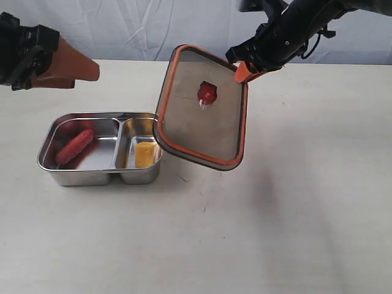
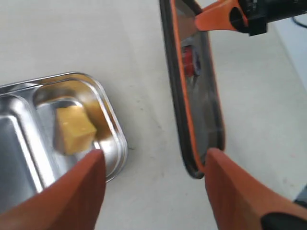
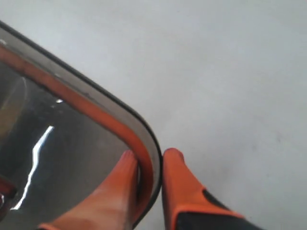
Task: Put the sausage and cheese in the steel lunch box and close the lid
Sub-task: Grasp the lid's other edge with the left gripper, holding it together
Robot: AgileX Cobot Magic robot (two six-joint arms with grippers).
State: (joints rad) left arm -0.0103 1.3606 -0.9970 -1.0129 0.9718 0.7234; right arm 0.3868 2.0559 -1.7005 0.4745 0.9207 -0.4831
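With the sausage and cheese in the steel lunch box, the tilted lid, clamped by the right hand, should be levelled and lowered leftward onto it.

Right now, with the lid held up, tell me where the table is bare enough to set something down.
Bare table runs wide in front of the steel lunch box and all across the right side beyond the lid. Crowded: the box's right end, where the right gripper holds the tilted lid; the left gripper hovers at the far left.
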